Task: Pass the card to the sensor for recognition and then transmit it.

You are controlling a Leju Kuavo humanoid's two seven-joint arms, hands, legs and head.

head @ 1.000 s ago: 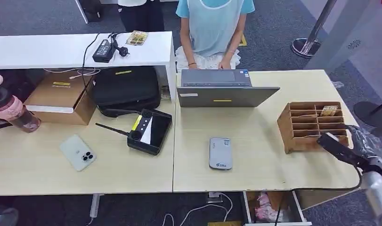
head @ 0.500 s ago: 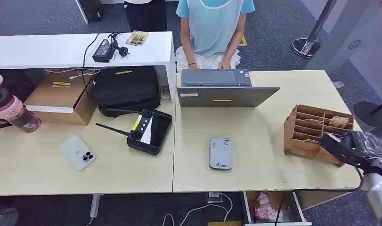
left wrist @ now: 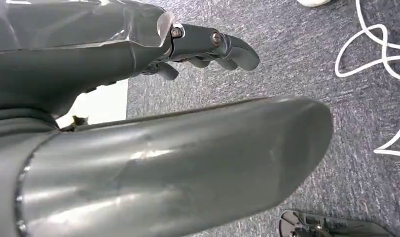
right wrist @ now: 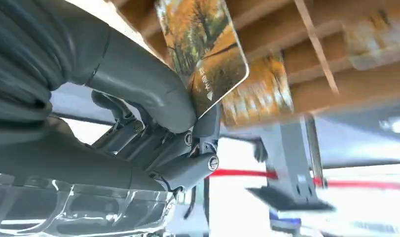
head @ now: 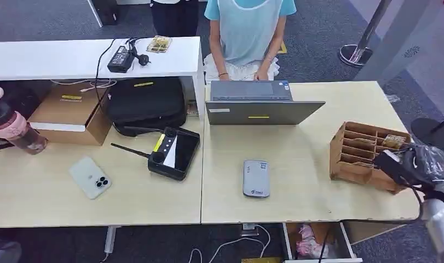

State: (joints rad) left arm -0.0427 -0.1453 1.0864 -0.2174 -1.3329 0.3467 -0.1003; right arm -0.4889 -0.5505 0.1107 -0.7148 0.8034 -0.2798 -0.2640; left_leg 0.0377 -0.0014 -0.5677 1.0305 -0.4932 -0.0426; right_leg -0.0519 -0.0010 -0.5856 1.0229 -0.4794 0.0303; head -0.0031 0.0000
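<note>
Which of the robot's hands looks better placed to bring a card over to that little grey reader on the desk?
The right. Its right hand already pinches a card at the wooden rack, on the same desk as the grey reader. The left hand hangs over the carpet, holding nothing.

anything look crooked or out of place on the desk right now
Yes: the wooden card rack near the desk's right edge sits skewed, not square with the desk. The right hand is at it, pinching an autumn-print card.
</note>
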